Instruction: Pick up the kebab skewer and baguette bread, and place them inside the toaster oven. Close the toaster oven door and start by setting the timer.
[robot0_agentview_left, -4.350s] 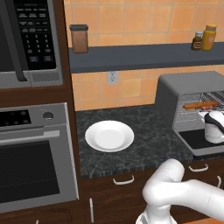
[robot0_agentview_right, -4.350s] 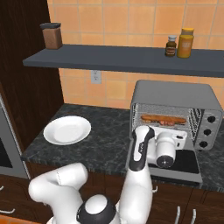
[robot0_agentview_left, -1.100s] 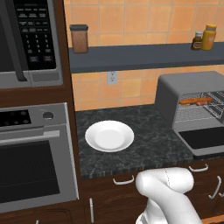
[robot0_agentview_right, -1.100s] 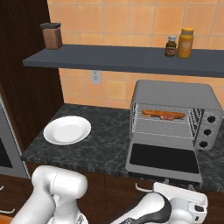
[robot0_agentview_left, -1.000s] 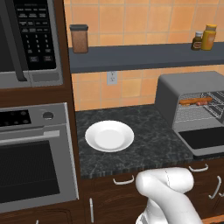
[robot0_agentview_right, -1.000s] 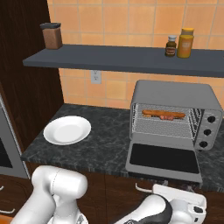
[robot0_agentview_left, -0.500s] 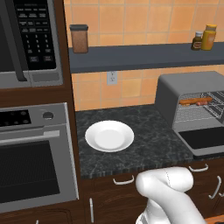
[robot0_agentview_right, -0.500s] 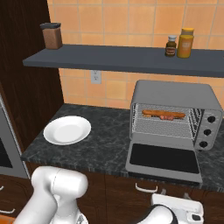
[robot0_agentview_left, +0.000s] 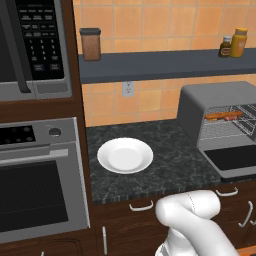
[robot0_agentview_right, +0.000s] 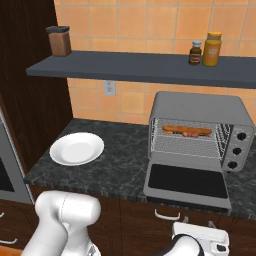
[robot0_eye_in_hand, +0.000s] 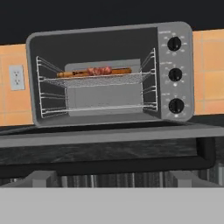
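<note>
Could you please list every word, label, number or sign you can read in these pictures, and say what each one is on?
No text can be read anywhere.
Microwave keypad: pale marks on the keys, too small to read.
Toaster oven dials: tick marks and tiny printing around them, too blurred to read.
Oven panel: small button marks, unreadable.
Two shelf bottles: labels show colour only, no legible words.
Jar, plate: no markings.

counter (robot0_agentview_right: 115, 172): dark speckled stone | on it: white plate (robot0_agentview_right: 76, 148), toaster oven (robot0_agentview_right: 200, 130), well apart
</note>
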